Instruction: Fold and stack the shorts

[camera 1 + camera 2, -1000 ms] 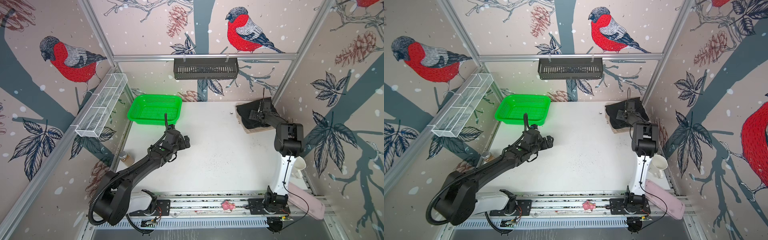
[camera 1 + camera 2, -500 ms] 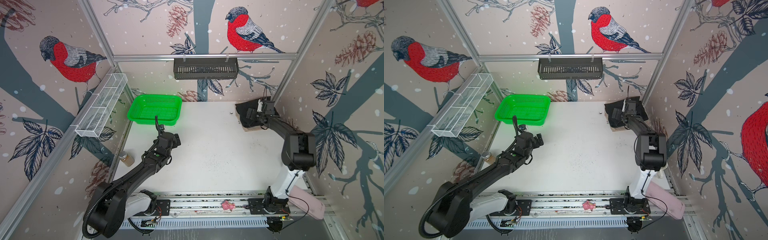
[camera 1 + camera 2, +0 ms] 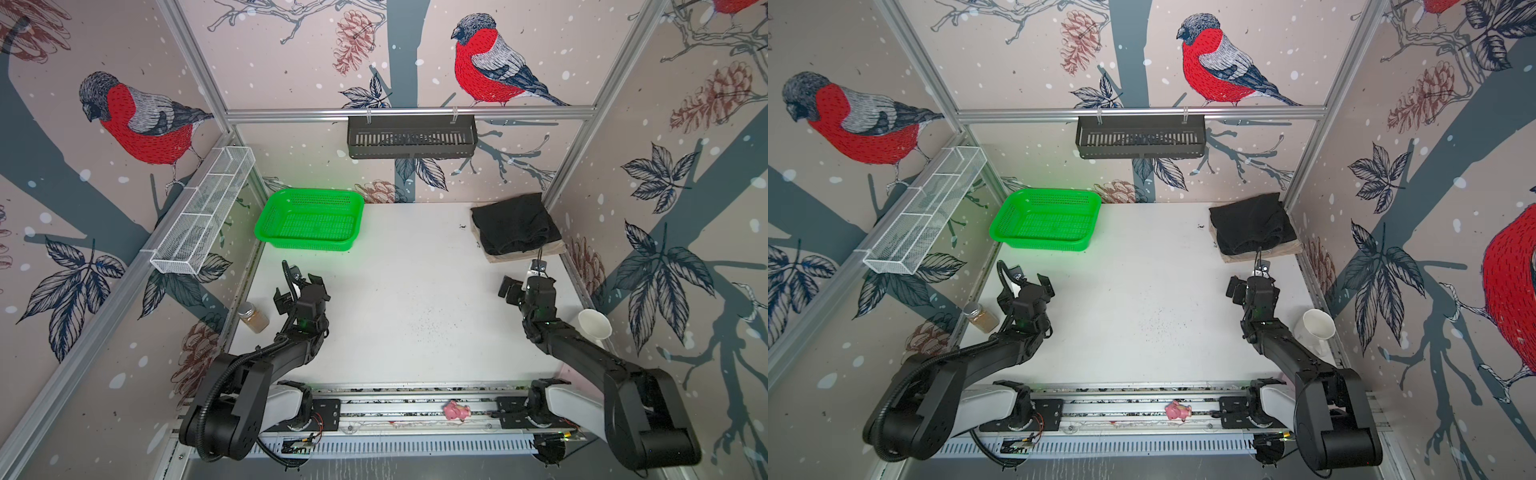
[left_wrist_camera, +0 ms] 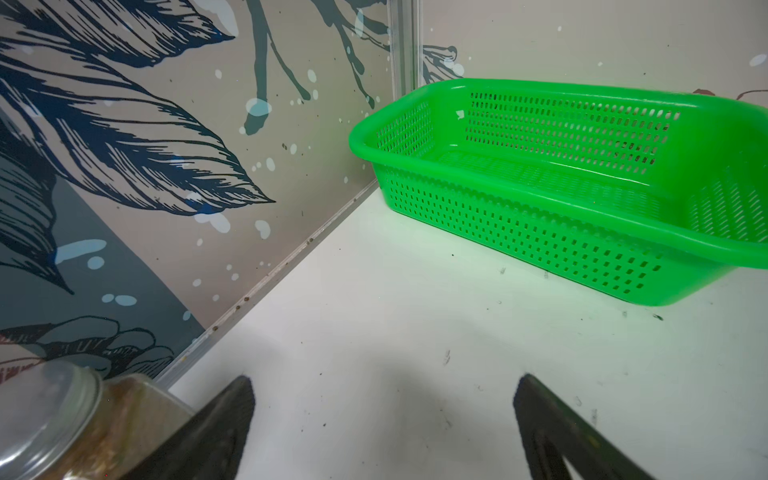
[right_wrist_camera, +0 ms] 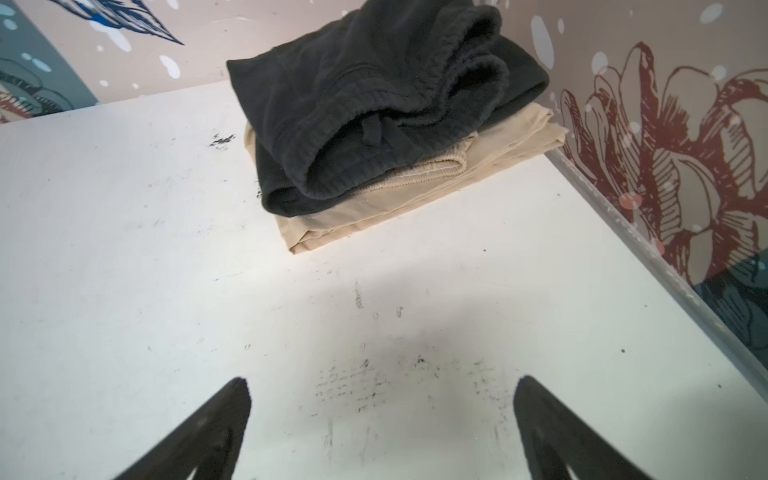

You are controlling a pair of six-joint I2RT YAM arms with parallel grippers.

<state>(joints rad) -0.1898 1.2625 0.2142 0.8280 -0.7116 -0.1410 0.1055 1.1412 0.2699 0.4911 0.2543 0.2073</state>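
Stack looks finished from where I'm sitting: black shorts (image 5: 374,104) are folded and lying on top of the beige shorts (image 5: 415,199), both in the far right corner of the desk (image 3: 407,291), tucked close to the wall panels. The beige pair is flat and fairly square, its gathered waistband peeking out from under the black one. The black pair is bulkier, its waistband rolled up at the near edge, a bit lumpy but resting squarely on the lower pair, with a beige margin showing along the front. My right end effector (image 5: 382,384) is spread wide with nothing between its fingers, hovering over bare desk near the pile and clear of it. My left end effector (image 4: 384,384) is likewise spread and empty, over on the left near the green basket (image 3: 307,246), which has nothing in it. No loose cloth anywhere else that I can see. My read is that folding and stacking are both done. At most, what's left is pressing down that puffy black top and parking the arms.
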